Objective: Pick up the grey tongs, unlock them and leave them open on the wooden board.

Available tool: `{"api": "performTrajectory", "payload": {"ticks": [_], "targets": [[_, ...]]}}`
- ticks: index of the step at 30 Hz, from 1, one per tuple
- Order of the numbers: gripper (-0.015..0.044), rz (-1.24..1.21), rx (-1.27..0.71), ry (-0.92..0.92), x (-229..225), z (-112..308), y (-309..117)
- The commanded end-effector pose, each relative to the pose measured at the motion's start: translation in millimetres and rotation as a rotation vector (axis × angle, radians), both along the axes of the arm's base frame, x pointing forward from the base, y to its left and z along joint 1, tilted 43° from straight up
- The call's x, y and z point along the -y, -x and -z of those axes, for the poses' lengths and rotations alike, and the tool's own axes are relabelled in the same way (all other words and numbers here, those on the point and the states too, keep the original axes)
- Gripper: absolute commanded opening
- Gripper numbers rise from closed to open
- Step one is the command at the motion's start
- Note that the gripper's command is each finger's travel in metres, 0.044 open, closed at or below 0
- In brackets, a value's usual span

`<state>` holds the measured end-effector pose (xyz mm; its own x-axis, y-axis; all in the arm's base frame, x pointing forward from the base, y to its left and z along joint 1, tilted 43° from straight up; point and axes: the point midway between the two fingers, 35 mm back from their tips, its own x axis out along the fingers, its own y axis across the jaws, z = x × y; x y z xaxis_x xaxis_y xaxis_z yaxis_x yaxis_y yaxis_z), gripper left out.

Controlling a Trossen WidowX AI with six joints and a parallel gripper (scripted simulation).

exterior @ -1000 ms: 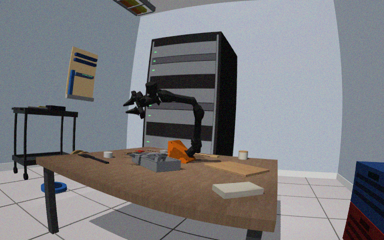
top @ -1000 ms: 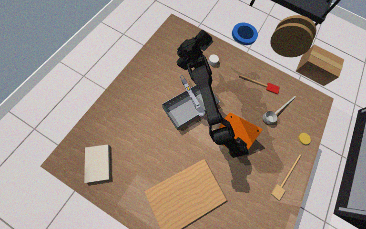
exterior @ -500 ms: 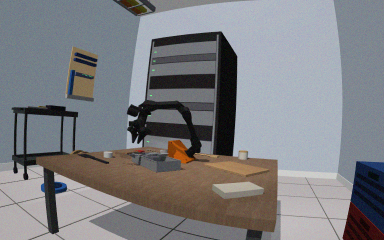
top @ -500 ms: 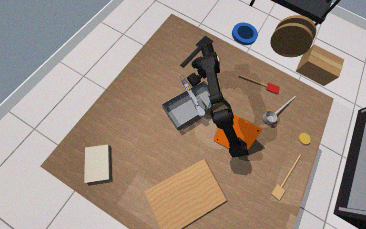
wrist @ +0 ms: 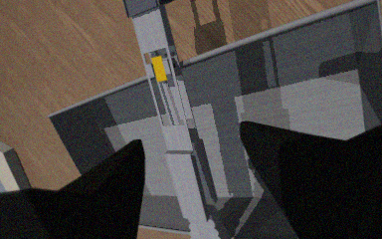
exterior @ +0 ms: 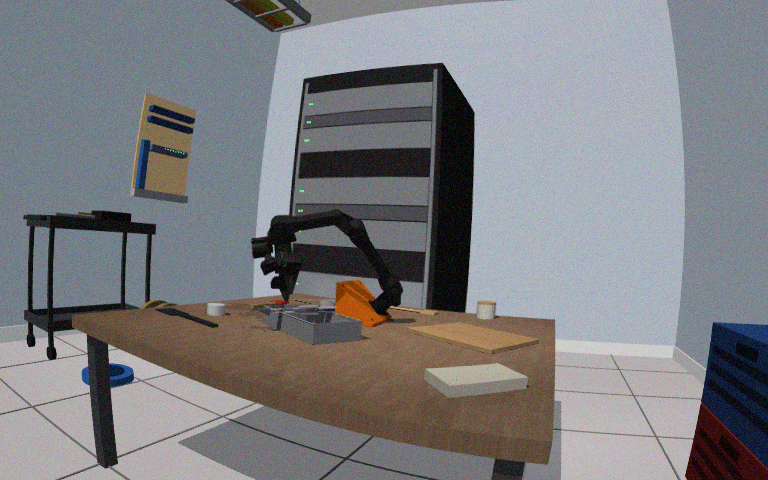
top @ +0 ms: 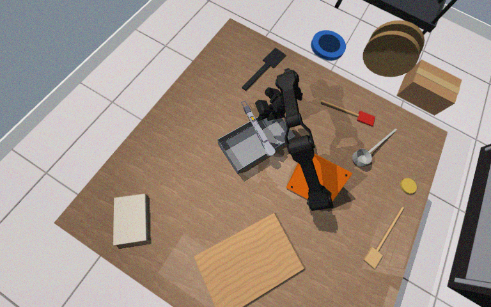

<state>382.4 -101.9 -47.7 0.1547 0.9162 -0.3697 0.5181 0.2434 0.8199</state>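
The grey tongs [top: 259, 132] [wrist: 177, 164] lie closed across the roasting tin [top: 241, 149] [exterior: 322, 332] [wrist: 82, 136]. Their end with the yellow piece [top: 252, 118] [wrist: 159, 69] sticks out past the tin's far wall in the wrist view; the rounded end is at the opposite wall. My gripper [exterior: 286, 300] [wrist: 192, 138] points down and is partly open. In the wrist view its fingers stand on either side of the tongs' body, with gaps on both sides. Whether the fingertips are level with the tongs is hard to tell. The wooden board [top: 249, 260] [exterior: 475, 337] lies flat, bare.
The orange arm base [top: 338, 173] [exterior: 356, 302] stands beside the tin. A black spatula [top: 273, 57] [exterior: 189, 318] and a white round pot [exterior: 215, 309] are beyond the arm. A cream block [top: 129, 220] [exterior: 475, 380] lies near the table edge. A ladle [top: 362, 157] lies past the base.
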Motion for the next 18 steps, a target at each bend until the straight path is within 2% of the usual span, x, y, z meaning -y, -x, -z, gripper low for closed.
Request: {"api": "performTrajectory", "payload": {"ticks": [1,18], "targets": [[0.0260,0.005,0.000,-0.015,-4.4,-5.9,-4.5],[0.0260,-0.014,0.015,-0.007,-20.0,0.8,-8.3]]}}
